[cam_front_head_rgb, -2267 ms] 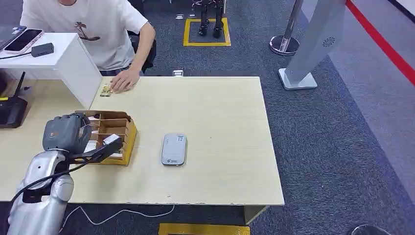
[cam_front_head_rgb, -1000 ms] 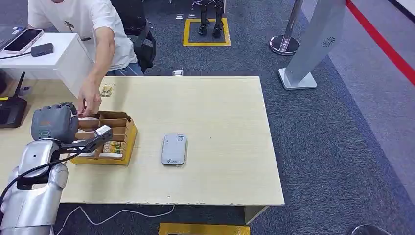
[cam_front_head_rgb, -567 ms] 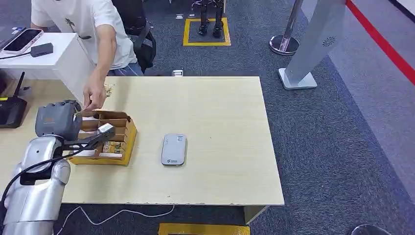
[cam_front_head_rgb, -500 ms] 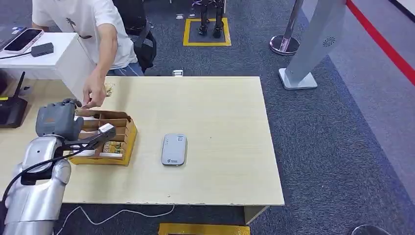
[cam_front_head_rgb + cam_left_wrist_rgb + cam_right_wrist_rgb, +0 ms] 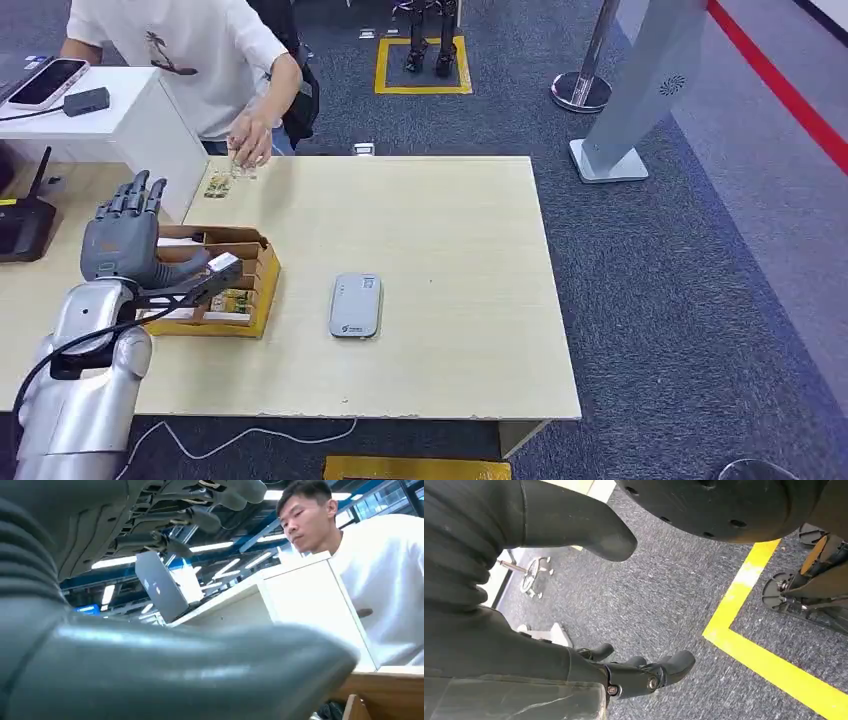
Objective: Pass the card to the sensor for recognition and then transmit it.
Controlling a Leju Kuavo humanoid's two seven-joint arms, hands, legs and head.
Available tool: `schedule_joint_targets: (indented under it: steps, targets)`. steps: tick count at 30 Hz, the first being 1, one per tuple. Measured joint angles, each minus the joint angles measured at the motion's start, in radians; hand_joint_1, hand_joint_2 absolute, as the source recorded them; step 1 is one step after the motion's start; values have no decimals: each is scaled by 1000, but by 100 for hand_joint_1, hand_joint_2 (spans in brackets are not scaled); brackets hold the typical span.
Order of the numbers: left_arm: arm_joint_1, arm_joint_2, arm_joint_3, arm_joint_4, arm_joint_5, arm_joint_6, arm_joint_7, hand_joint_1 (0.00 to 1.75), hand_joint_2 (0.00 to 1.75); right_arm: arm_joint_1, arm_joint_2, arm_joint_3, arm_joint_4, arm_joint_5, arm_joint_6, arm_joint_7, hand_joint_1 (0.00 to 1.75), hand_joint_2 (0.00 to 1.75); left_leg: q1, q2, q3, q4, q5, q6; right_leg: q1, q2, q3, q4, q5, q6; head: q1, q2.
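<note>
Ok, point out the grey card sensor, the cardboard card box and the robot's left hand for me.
grey card sensor [image 5: 355, 305], head view, middle of its top face.
cardboard card box [image 5: 267, 272], head view, on its right outer wall.
left hand [image 5: 122, 240], head view, back of the hand, fingers spread upward.

Silver-armed robot with grey, dark-fingered hands.

The left arm [image 5: 85, 390] is smooth rounded silver metal, with a black cable looping along its side and a dark band across the forearm. The left hand [image 5: 122, 240] has a grey back with a small orange mark, darker segmented fingers and a small light block on a black bracket beside it. The right hand [image 5: 574, 630] has a grey ribbed cover, a thick grey thumb, and dark fingers with a silver screw.
</note>
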State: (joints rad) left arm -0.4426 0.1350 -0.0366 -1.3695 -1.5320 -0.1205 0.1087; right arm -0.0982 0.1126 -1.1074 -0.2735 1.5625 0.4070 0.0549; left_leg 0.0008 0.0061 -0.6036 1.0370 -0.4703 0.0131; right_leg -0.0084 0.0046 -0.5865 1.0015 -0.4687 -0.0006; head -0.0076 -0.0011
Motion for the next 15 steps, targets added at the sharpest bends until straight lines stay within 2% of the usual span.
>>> schedule_joint_targets:
  steps: [6, 15]
  targets:
    - [6, -3, 0, -11, 1, 3, 0, 0, 0, 0, 0, 0, 0, 0, 0, 1, 0, 175, 0, 0, 0, 0, 0, 0, 0, 0, 0, 0, 0, 0, 0, 0]
    - [70, -24, 0, -97, 34, 19, -5, 0, 0, 0, 0, -1, 2, -16, 0, 1, 0, 175, 0, 0, 0, 0, 0, 0, 0, 0, 0, 0, 0, 0, 0, 0]
